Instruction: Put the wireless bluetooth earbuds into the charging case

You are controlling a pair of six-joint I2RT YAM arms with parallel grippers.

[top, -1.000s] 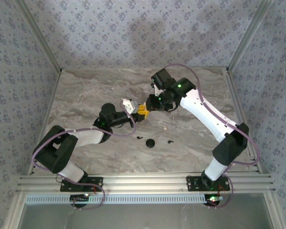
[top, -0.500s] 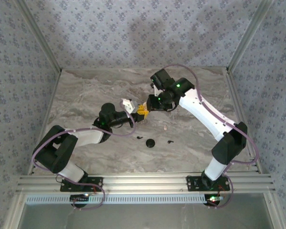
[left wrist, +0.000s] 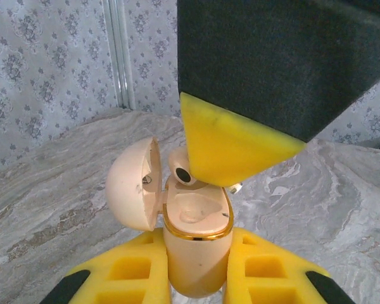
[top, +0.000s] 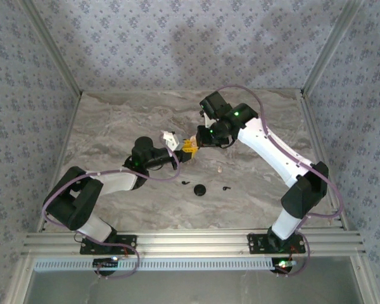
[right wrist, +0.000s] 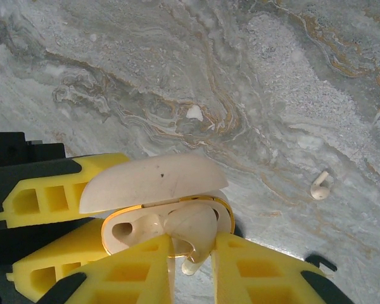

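- Presently, left gripper (left wrist: 198, 278) fingers clamp the case (right wrist: 153, 182) upright, lid open, evidently steadying it for loading.
- Right gripper (right wrist: 191, 261) fingers pinch one earbud (right wrist: 191, 231) at the case's mouth.
- Second earbud (right wrist: 319, 184) lies loose on the table (right wrist: 272, 76), awaiting pickup.

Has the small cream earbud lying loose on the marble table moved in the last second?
No. Seen from above, the cream earbud keeps its place relative to the round black puck and the table's front rail.

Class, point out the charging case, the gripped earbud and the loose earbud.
charging case (left wrist: 196, 259), left wrist view, front of body
gripped earbud (right wrist: 191, 229), right wrist view, rounded head
loose earbud (right wrist: 319, 185), right wrist view, its middle
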